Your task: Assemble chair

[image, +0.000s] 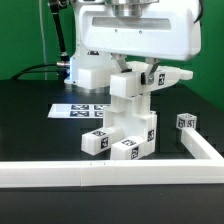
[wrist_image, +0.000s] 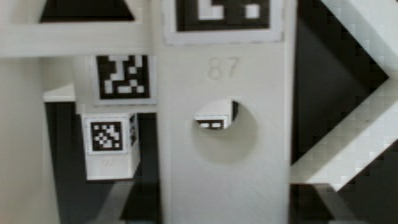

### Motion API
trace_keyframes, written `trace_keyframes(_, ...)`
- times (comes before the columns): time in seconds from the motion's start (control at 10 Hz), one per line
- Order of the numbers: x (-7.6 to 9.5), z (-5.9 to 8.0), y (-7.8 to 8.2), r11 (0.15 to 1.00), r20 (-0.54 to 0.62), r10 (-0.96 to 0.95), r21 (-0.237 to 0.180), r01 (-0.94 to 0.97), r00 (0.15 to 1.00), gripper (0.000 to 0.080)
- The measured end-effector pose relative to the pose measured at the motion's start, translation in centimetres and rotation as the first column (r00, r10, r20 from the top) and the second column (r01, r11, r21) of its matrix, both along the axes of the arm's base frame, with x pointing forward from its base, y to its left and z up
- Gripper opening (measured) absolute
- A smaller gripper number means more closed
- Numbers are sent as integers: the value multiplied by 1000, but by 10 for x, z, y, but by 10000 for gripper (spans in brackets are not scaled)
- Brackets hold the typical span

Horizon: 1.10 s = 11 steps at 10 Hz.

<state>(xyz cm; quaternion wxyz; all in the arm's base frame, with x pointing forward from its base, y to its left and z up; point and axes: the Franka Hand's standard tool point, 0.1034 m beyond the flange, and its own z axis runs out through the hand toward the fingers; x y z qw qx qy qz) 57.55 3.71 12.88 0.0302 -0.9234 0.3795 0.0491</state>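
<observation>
The chair [image: 127, 90] stands under the claw [image: 135, 70]; its top clamped.

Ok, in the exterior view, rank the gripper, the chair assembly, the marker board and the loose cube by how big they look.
1. gripper, though nearness to the camera may inflate it.
2. chair assembly.
3. marker board, partly hidden.
4. loose cube.

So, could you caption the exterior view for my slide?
Panda gripper over the partly built white chair, one loose cube at the exterior view's right.
</observation>
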Motion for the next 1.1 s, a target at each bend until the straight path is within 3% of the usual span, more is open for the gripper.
trace_keyframes(1.1, -2, 0, 4, 1000, 0, 7, 0, -7, 1000, 291)
